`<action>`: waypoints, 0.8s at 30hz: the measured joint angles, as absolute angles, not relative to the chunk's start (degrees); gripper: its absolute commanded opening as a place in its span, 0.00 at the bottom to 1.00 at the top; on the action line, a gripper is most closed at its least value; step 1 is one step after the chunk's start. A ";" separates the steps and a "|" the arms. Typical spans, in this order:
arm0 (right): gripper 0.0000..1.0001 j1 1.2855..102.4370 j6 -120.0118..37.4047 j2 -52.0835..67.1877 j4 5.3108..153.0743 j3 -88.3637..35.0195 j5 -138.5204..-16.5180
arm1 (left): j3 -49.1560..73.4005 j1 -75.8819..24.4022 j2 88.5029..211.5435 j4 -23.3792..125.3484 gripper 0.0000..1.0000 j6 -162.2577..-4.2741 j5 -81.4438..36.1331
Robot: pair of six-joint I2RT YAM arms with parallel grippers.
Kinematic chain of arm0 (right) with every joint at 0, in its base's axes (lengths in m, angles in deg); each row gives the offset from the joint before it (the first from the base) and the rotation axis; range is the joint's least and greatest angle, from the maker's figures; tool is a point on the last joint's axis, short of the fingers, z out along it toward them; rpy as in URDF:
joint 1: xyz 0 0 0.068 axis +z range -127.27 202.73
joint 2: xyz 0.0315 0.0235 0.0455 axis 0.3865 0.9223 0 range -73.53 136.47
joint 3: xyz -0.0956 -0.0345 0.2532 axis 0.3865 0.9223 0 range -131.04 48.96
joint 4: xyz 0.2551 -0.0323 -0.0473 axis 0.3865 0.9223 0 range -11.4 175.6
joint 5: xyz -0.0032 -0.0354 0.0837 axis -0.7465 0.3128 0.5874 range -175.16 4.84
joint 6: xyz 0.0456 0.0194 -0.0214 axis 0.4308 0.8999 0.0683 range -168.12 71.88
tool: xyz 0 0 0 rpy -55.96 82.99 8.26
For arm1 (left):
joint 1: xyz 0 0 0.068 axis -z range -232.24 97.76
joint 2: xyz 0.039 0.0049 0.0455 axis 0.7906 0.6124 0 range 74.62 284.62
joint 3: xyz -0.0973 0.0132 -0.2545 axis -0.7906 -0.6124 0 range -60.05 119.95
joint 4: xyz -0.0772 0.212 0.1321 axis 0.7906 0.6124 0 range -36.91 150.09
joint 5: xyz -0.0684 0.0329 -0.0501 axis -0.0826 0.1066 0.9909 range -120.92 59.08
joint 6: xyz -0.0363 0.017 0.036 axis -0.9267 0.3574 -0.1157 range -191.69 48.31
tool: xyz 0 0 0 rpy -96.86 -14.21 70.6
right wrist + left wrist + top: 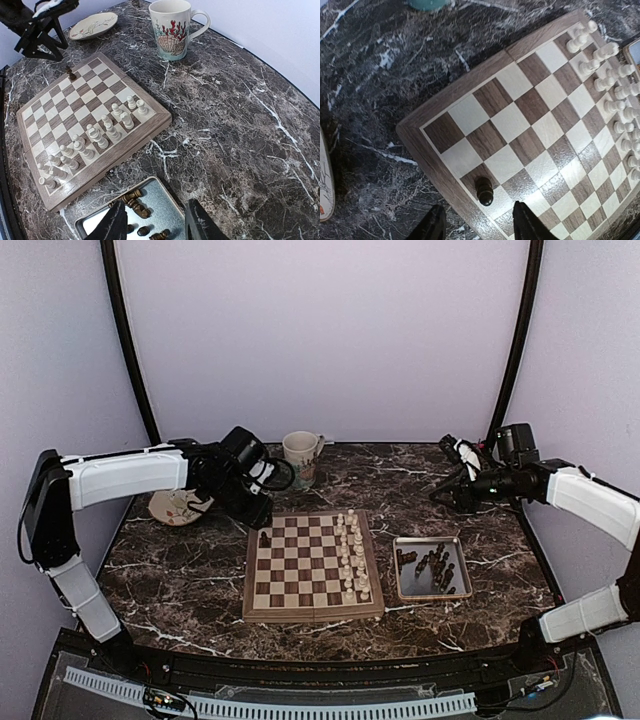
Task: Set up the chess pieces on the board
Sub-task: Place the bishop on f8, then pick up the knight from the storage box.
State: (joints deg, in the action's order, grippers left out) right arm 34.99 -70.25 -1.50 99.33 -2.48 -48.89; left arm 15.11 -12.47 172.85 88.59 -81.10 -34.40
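Judging the tiny dark chess pieces (432, 564) light, hard and easily toppled, we favoured pinching each round its stem, while left pincer (479, 215) and right pincer (156, 210) stood spread, empty.

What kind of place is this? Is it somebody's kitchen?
Probably a robot test booth, not a kitchen: a left arm and right arm stand at a marble-look table, plain walls box it in, and a chessboard and tray are laid out.

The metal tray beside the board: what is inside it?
Dark brown chess pieces lie loose in the tray. In the right wrist view, the right gripper covers part of it, so they cannot be counted exactly.
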 measured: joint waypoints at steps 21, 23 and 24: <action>0.44 34.99 -75.76 1.15 122.34 -11.83 -66.70 | 0.11 -10.70 154.10 60.22 0.99 -77.40 -23.39; 0.43 34.99 -76.19 1.12 123.33 -10.52 -67.97 | -1.50 -8.60 154.08 57.32 0.99 -76.75 -24.92; 0.43 34.99 -76.56 1.15 123.92 -10.06 -68.45 | -2.18 -7.64 154.08 55.72 0.99 -76.68 -26.03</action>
State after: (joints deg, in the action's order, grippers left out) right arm 34.99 -76.56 1.15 123.92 -10.06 -68.45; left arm -2.18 -7.64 154.08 55.72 -76.68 -26.03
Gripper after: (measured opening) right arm 0.437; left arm 0.989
